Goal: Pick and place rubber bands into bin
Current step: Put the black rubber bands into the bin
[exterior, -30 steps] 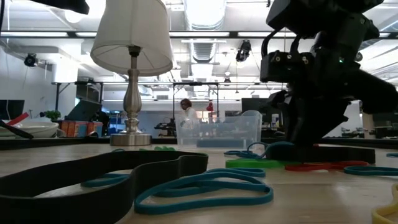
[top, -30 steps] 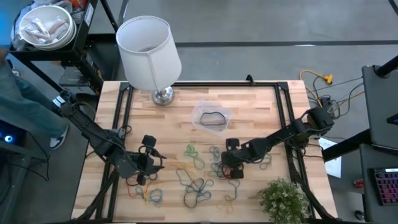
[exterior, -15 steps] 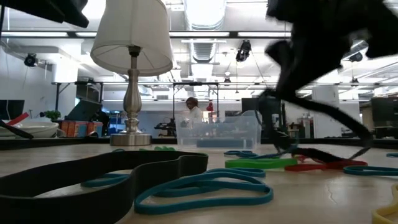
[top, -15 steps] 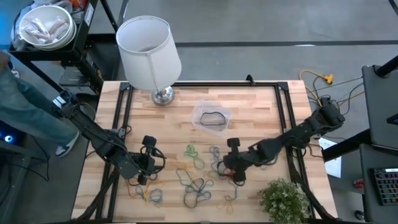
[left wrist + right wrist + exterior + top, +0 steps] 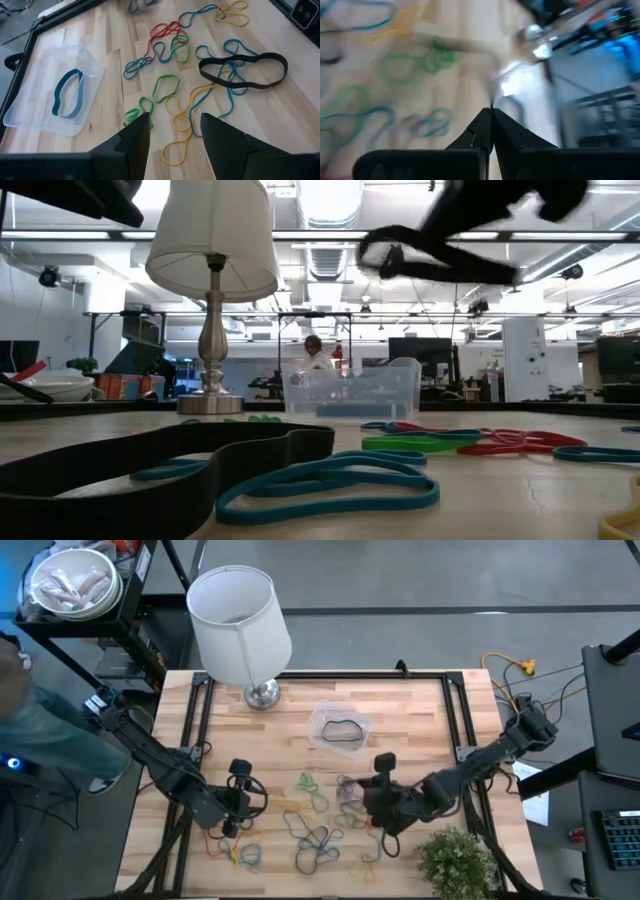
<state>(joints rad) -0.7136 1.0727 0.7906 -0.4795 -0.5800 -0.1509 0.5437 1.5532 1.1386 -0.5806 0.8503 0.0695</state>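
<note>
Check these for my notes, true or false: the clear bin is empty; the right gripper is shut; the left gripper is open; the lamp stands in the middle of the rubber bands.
1. The bin is empty. False: one dark band lies in it.
2. The right gripper is shut. True.
3. The left gripper is open. True.
4. The lamp stands among the rubber bands. False: it stands at the table's far edge, apart from them.
</note>
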